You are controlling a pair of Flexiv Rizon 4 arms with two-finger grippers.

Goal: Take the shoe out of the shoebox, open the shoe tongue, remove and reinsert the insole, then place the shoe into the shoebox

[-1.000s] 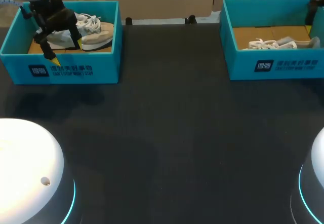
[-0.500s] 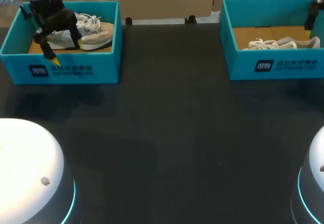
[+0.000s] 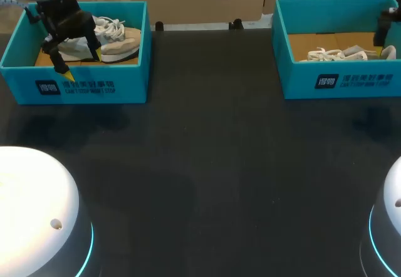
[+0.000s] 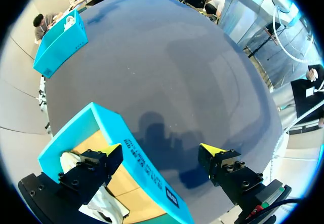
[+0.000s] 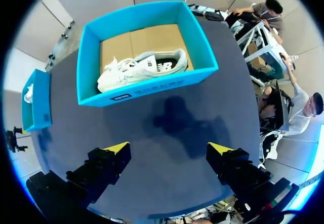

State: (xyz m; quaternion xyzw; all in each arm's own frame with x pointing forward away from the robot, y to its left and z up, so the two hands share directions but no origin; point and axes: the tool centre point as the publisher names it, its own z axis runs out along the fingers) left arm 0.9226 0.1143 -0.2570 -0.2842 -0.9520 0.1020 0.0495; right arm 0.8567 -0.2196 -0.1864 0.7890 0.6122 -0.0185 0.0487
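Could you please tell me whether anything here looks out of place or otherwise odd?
Nothing is spilled or damaged. One oddity: the open left gripper hovers above the front wall of the left shoebox, one fingertip above the box, the other outside over the table.

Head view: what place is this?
Probably a robot test bench: a black table, a left turquoise cardboard shoebox with a beige shoe, a right turquoise shoebox with a white shoe, and the yellow-tipped left gripper and right gripper.

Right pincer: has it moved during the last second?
Yes. In the head view the right pincer has shifted leftward and toward the camera, judged against the right shoebox.
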